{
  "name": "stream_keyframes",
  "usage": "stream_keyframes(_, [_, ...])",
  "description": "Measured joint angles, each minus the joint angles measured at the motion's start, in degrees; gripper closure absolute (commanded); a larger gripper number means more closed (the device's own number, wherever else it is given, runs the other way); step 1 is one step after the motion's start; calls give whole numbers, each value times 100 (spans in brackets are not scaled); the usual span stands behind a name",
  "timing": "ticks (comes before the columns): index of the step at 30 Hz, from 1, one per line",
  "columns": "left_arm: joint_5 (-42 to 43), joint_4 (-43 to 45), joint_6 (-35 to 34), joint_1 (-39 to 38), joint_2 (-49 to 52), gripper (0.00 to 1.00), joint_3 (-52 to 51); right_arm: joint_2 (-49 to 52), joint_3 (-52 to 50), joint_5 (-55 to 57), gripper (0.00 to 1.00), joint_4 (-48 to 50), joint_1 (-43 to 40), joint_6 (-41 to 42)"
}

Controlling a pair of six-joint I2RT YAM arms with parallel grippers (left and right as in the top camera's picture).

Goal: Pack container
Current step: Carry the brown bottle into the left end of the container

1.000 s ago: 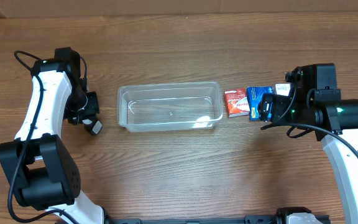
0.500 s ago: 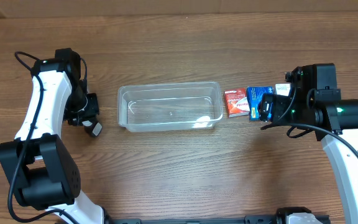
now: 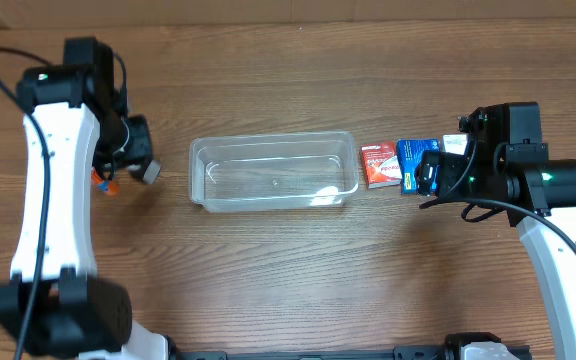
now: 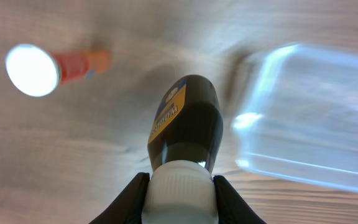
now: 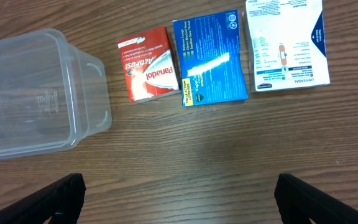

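The clear container (image 3: 273, 171) lies empty at the table's middle; it also shows in the left wrist view (image 4: 309, 118) and the right wrist view (image 5: 33, 99). My left gripper (image 3: 146, 170) is shut on a dark bottle with a white cap (image 4: 185, 134) and holds it above the table, left of the container. An orange tube with a white cap (image 4: 55, 65) stands on the table below it, also seen in the overhead view (image 3: 105, 183). My right gripper (image 5: 178, 199) is open and empty, near a red Panadol box (image 5: 149, 71), a blue box (image 5: 207, 57) and a white box (image 5: 286, 43).
The red box (image 3: 377, 164) and blue box (image 3: 411, 160) lie just right of the container. The right arm hides most of the white box in the overhead view.
My left arm has lifted and swung up and back with the dark bottle in its gripper, uncovering the orange tube on the table. The right arm has not moved.
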Motion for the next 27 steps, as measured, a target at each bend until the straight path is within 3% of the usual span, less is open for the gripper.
stream_keyframes(6, [295, 68, -306, -841, -560, 96, 297, 0, 0, 0, 0, -15, -2, 7])
stream_keyframes(12, [321, 505, -748, -1499, -295, 96, 297, 0, 0, -2, 0, -28, -2, 4])
stream_keyframes(27, [201, 562, -1663, -1565, 861, 96, 295, 0, 0, 0, 0, -37, -2, 2])
